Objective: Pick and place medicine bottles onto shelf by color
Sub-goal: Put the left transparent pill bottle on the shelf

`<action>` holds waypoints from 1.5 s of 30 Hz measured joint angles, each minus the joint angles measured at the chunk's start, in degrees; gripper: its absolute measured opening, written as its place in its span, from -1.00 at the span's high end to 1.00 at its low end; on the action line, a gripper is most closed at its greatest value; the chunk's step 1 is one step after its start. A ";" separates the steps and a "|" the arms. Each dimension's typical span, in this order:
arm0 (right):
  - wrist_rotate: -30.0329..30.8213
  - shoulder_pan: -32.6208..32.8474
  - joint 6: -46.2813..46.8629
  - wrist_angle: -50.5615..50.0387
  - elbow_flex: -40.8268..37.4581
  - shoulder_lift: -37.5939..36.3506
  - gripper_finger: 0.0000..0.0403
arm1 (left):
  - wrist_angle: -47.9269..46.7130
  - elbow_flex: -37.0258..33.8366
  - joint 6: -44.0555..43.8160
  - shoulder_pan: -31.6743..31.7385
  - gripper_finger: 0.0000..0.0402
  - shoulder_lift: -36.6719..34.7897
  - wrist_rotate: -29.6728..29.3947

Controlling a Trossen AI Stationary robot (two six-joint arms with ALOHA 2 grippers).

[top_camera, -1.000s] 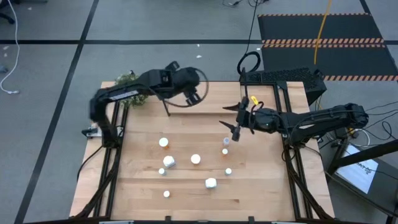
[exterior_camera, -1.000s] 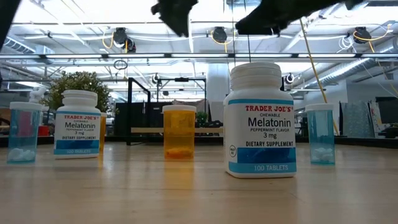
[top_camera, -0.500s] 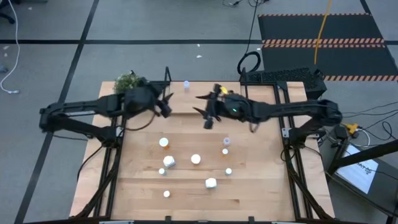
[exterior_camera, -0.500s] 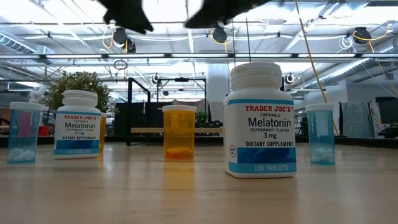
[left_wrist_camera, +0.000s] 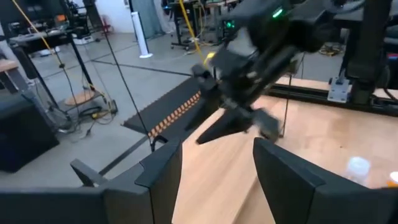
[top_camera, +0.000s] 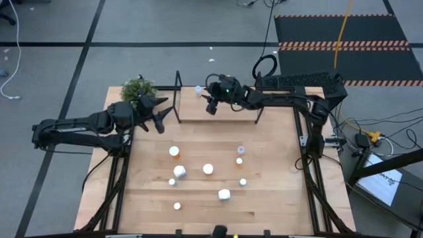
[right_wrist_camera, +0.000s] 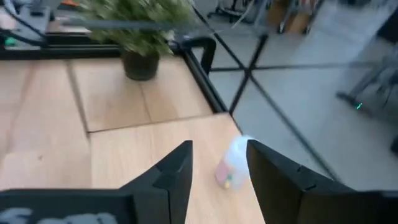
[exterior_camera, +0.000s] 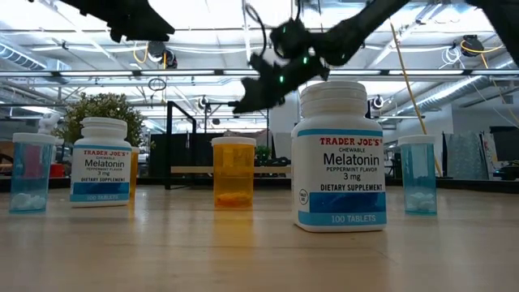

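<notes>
Several medicine bottles stand on the tabletop: an orange one (exterior_camera: 233, 172), two white ones (exterior_camera: 339, 156) (exterior_camera: 100, 162) and two pale blue ones (exterior_camera: 418, 174) (exterior_camera: 31, 173). One pale bottle (top_camera: 197, 90) rests on the shelf (top_camera: 228, 114) at the far edge, near its left black frame (top_camera: 177, 86). My right gripper (top_camera: 210, 108) hovers open over the shelf, just right of that bottle (right_wrist_camera: 231, 165), which shows a little beyond its fingertips. My left gripper (top_camera: 162, 118) hangs open and empty at the far left, pointing at the shelf.
A potted plant (top_camera: 137, 87) stands at the far left corner beside the shelf. The shelf's right frame (top_camera: 258, 109) rises under the right arm. Loose bottles (top_camera: 208, 169) are scattered over the table's middle; bare wood lies along its near edge and both sides.
My left gripper has drawn back from over the shelf toward the table's left edge, sinking and tipping toward level. My right gripper has swung from above the table's middle to the far edge, over the shelf. The pale bottle on the shelf has come into view.
</notes>
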 joint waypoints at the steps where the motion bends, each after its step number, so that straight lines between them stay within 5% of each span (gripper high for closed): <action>1: -0.24 -0.68 1.08 0.61 0.00 0.97 0.29 | -0.15 -0.25 -0.32 -0.23 0.00 -0.14 0.02; 10: 1.00 -2.13 5.21 3.76 0.28 5.32 0.24 | 0.72 -0.62 0.14 -1.41 0.00 0.39 1.32; 23: 7.03 2.07 4.14 -5.54 7.34 5.47 0.31 | 3.31 -0.60 3.34 -1.42 0.00 0.44 1.30; 33: 2.16 -3.25 5.73 -13.79 13.94 6.56 0.37 | 5.69 -0.58 5.90 -1.39 0.00 0.44 1.27; 45: -1.84 -4.67 9.47 -11.29 13.92 13.04 0.37 | 7.81 -0.55 8.56 -1.37 0.00 0.44 1.23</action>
